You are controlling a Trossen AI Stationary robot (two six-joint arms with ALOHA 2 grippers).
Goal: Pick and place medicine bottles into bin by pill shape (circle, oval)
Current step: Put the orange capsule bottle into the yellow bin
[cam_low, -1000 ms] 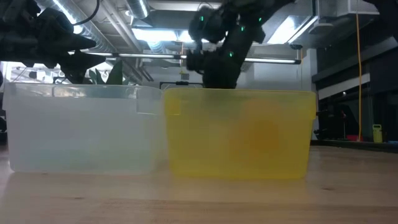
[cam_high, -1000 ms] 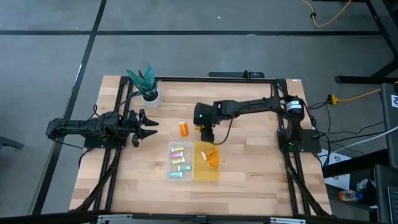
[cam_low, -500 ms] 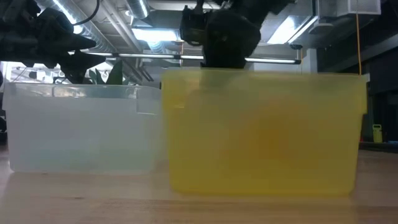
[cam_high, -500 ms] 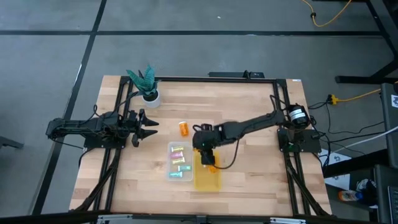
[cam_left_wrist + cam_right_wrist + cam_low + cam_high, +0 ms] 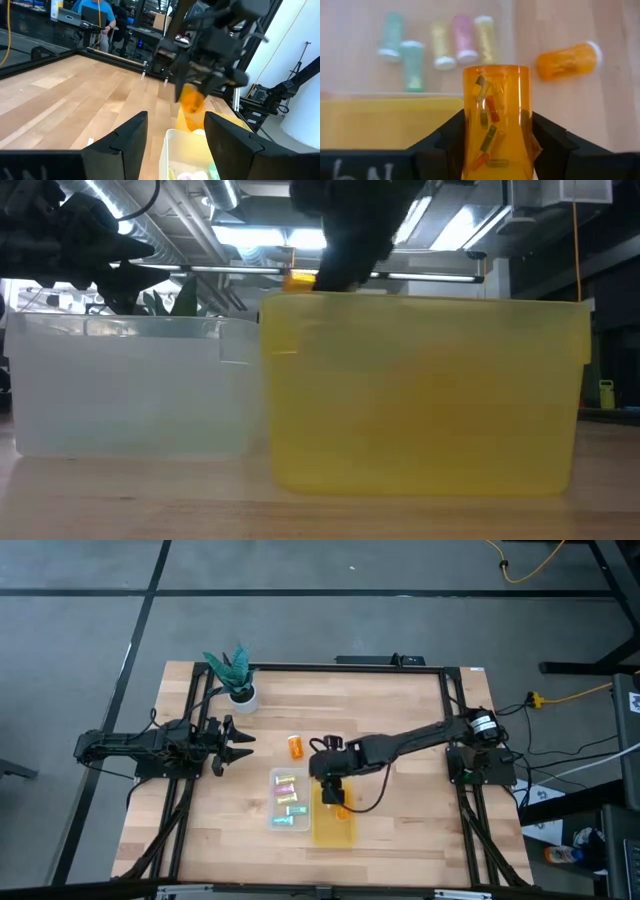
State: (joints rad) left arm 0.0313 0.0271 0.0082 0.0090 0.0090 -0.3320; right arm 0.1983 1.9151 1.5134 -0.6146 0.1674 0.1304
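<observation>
1. In the right wrist view, the right pincer [image 5: 496, 150] is clamped on an upright orange medicine bottle [image 5: 496, 120] at the lower centre of the frame. The bottle is held by its sides, so the elongated pills inside show through the wall; they look oval rather than round.

2. Just past that bottle, at the left of the same frame, lies the yellow bin [image 5: 390, 120]. From above, the right pincer [image 5: 333, 783] hangs over the top end of the yellow bin [image 5: 333, 825], at lower centre of the picture. It is probably placed there so the bottle falls inside when let go.

3. Touching the yellow bin's left side is the clear bin [image 5: 286, 802], holding several slim pastel vials [image 5: 288, 798] lying on their sides. The two bins sit wall to wall, likely so each pill shape has its own container close at hand.

4. Farther up the worktop [image 5: 400, 710], another orange bottle [image 5: 297, 746] lies on its side, apart from both bins and not yet sorted.

5. At the left of the overhead frame the left pincer [image 5: 236, 743] waits with fingers spread and nothing between them, clear of the working arm.

6. Near the upper left corner of the worktop stands a white pot with a green plant [image 5: 236, 675], well away from the sorting.
</observation>
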